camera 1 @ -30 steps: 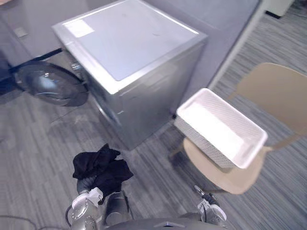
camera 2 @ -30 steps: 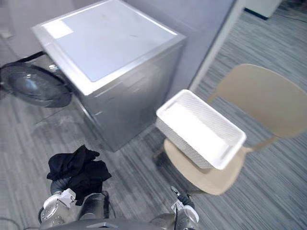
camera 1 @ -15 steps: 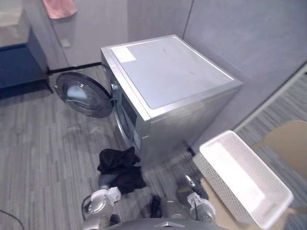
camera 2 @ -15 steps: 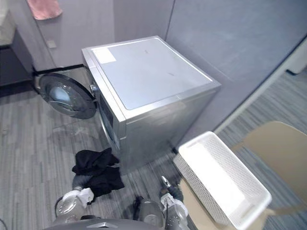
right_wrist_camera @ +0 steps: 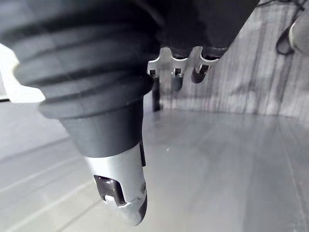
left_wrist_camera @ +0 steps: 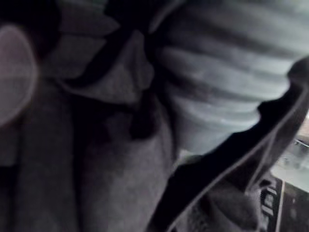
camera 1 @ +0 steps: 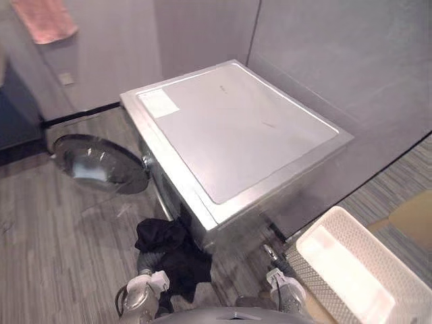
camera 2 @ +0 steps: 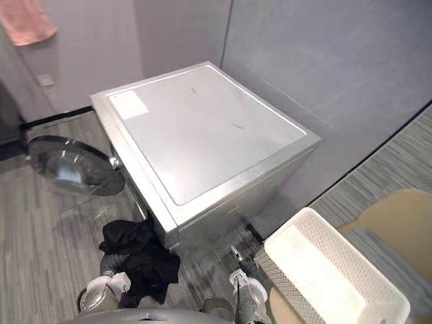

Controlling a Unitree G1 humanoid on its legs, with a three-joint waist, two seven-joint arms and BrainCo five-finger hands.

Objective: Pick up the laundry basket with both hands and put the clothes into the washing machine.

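Silver washing machine [camera 1: 233,131] stands at centre against the grey wall, top panel closed and flat. Its round glass door [camera 1: 101,165] hangs open to the left, over the grey plank floor [camera 1: 47,250].

Black clothes [camera 1: 172,253] are bunched at near left, just beside the machine's near-left corner and on the near side of the open door. The bundle lies over the end of the left arm. I cannot tell whether it clears the floor.

Left hand [left_wrist_camera: 212,87]: its ribbed cover is pressed against dark cloth in the left wrist view. The fingers are buried in the bundle, and they grip it.

Right hand [right_wrist_camera: 119,183]: low at near centre, between the clothes and the basket. Fingers [right_wrist_camera: 175,77] hang loose and apart from the thumb, with nothing held. A smooth pale grey surface lies just past them.

White mesh laundry basket [camera 2: 331,277] sits at near right on a tan chair [camera 2: 398,223], tilted, well apart from the clothes and clear of both hands. It stands close to the machine's near-right corner.

A pink towel [camera 1: 44,20] hangs on the far left wall.
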